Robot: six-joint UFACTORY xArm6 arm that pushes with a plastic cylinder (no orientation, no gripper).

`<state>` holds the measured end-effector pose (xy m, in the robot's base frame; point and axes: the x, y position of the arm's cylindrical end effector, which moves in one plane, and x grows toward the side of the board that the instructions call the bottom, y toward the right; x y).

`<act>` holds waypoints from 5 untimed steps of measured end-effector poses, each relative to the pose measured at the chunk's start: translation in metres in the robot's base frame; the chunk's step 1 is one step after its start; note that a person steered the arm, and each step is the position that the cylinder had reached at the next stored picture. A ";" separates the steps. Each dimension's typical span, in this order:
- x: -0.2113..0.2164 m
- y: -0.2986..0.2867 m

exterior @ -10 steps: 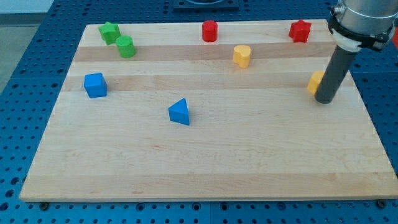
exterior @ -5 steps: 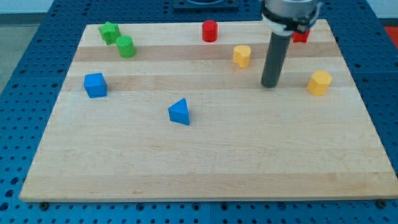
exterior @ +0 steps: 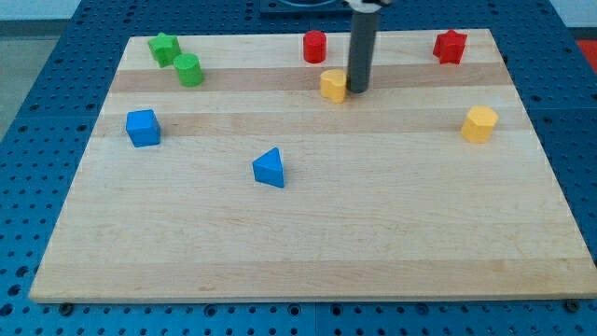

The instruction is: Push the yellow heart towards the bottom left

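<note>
Pushing the yellow heart (exterior: pixel 333 85) well means keeping my tip (exterior: pixel 357 91), seemingly touching its right side and holding nothing, low beside it.

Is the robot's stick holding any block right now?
No, nothing is held. My tip only presses against the yellow heart on the side facing the view's right.

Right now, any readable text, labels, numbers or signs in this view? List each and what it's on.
None: no words, numbers, labels or signs can be read anywhere in the camera view.
The pale wooden board is bare wood grain.
The blue perforated table shows only holes.
The yellow heart block, with my tip against its right side, is unmarked, as are the other coloured blocks.
</note>
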<state>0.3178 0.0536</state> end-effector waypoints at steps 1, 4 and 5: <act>-0.011 -0.021; -0.011 -0.108; 0.008 -0.125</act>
<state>0.3255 -0.0718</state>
